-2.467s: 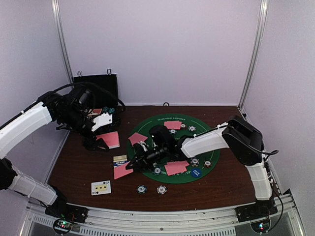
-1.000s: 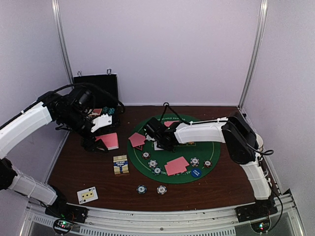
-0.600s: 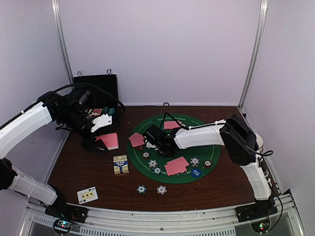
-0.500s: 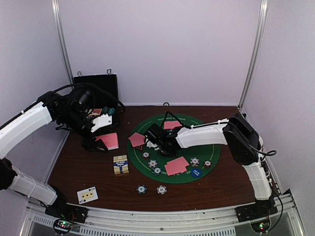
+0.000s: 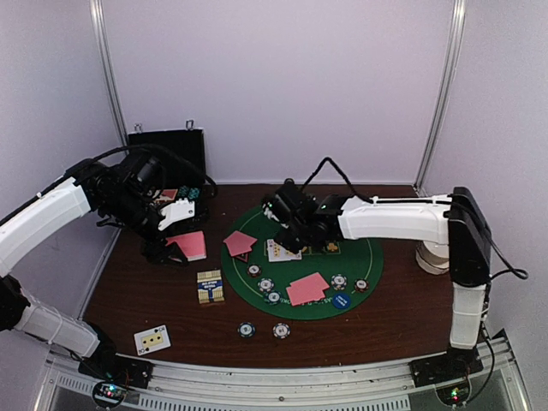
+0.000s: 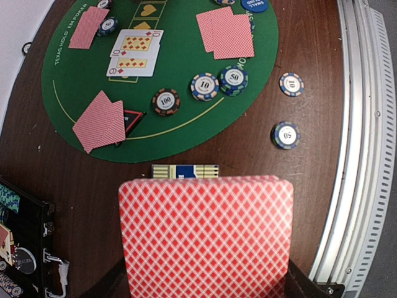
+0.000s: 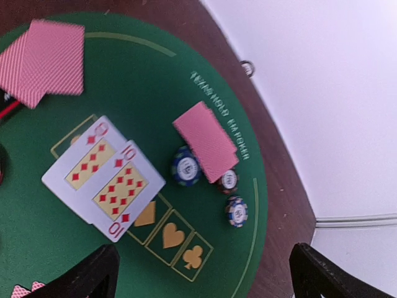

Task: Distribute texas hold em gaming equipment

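Observation:
My left gripper (image 6: 206, 287) is shut on a deck of pink-backed cards (image 6: 206, 236), held over the table's left side (image 5: 190, 245). My right gripper (image 7: 208, 276) stands open and empty above the green mat (image 5: 368, 257). Two face-up diamond cards (image 7: 102, 177) lie side by side on the mat (image 5: 281, 250). Pink card pairs (image 6: 99, 121) (image 6: 226, 34) (image 7: 206, 139) lie around the mat with striped chips (image 6: 205, 86) beside them. A red-black triangular marker (image 6: 131, 118) and a blue disc (image 5: 341, 300) also rest on the mat.
The yellow-blue card box (image 5: 210, 286) lies left of the mat. The black case (image 5: 167, 150) stands open at the back left. Two chips (image 5: 247, 329) (image 5: 281, 330) and a face-up card (image 5: 151, 340) lie on the wood near the front.
My right gripper has opened, left a second face-up card beside the first on the mat, and lifted away toward the back. The left arm has not moved.

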Controlling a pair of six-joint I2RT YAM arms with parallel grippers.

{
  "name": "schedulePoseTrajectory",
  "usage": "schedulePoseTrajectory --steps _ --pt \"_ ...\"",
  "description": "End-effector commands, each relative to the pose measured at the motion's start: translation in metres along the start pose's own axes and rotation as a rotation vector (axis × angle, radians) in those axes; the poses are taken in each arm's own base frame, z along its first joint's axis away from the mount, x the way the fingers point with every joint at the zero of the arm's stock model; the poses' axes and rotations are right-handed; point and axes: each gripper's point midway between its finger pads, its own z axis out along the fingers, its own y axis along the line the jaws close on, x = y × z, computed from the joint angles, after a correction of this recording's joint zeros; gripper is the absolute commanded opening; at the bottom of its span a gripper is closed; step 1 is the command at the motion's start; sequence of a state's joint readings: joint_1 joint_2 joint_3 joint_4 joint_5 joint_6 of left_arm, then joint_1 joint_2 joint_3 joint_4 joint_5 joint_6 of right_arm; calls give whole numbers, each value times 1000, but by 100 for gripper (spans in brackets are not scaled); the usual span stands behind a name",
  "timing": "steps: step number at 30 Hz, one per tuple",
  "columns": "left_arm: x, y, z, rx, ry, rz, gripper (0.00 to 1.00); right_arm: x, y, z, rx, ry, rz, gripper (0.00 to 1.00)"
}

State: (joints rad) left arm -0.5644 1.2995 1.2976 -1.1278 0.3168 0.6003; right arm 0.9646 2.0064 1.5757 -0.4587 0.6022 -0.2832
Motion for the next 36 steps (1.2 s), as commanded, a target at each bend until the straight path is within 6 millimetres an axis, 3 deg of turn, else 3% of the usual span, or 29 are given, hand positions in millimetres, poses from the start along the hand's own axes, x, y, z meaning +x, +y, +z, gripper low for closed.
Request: schedulePoseTrajectory --steps 1,4,7,17,27,36 --pt "-7 2 -7 -25 -34 18 0 -26 -78 -49 132 -92 379 99" --pt "-7 3 -8 -30 -33 18 0 -31 -83 -65 -18 -127 563 100" --pt "-6 4 -9 -39 -29 20 0 -41 -70 -82 -278 -131 710 100" --pt "-6 9 -6 -55 -20 21 0 -84 22 -157 -1198 -17 1076 100" --pt "-10 11 -5 -49 -30 20 0 -118 65 -188 -1453 9 1109 99" --pt "-15 13 -6 -45 -41 23 0 -144 105 -191 -1578 35 1072 99"
